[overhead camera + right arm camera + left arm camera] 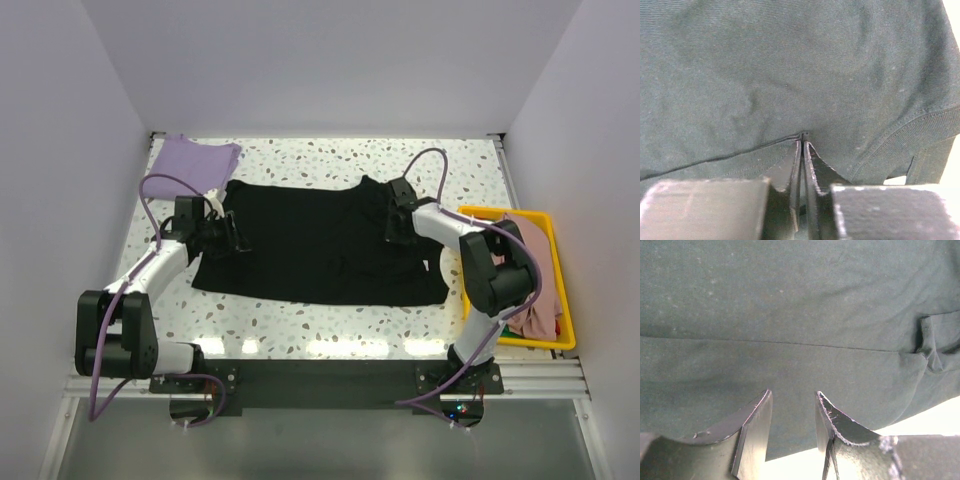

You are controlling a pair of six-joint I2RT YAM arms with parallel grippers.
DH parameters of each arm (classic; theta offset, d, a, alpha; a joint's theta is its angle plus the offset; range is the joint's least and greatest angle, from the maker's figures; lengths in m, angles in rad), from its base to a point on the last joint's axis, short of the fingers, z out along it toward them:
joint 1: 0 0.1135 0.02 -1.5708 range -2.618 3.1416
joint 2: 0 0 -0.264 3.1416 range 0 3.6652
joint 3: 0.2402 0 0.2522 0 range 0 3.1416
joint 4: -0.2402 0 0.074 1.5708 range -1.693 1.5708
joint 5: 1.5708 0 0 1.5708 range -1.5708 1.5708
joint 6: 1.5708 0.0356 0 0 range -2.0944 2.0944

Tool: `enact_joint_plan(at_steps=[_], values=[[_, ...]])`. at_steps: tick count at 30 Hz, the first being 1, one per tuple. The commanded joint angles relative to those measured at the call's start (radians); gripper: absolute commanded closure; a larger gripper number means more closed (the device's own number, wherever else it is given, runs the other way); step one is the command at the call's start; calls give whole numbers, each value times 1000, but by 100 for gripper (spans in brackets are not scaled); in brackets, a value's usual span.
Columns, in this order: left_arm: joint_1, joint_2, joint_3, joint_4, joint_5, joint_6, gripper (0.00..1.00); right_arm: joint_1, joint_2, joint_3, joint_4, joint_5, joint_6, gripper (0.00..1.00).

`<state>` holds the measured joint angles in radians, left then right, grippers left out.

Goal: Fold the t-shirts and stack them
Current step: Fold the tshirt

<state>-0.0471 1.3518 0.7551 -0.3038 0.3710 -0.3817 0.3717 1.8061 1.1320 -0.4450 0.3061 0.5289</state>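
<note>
White walls close in a speckled worktop (330,325). The black t-shirt (320,250) lies spread flat across its middle, reaching from one pair of fingers to the other. The right fingers (787,172) are pressed together on a small pinch of the black cloth, right at a stitched seam (715,159). The left fingers (752,435) stand part-way apart over the shirt's opposite side. Cloth lies ahead of and beneath them, but none can be seen caught between them.

The step looks like taking hold of both sides for a fold, and only one side is held so far. The left fingers should come down and close on a matching spot before anything is lifted, or the shirt will drag askew. The right pinch looks thin, so a slow, level lift with both sides together should keep it from slipping. Gentle tension between the two holds should give a straight crease.

A folded lavender t-shirt (192,158) lies beyond the left fingers in the far corner, a likely base for the stack. A yellow bin (563,290) outside the right fingers holds pink cloth (540,270).
</note>
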Motion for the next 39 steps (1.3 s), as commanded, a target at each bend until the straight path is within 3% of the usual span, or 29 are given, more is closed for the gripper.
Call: enact_joint_plan(at_steps=[1,24,39], values=[[-7,3,0,23,13,20,56,-5,-68,17,6,-4,-3,95],[-7,6,0,20,9,20,56,-5,-103,158,-26,68,-102,99],[-7,7,0,19,6,18,56,27,-122,155,83,-55,-142,98]])
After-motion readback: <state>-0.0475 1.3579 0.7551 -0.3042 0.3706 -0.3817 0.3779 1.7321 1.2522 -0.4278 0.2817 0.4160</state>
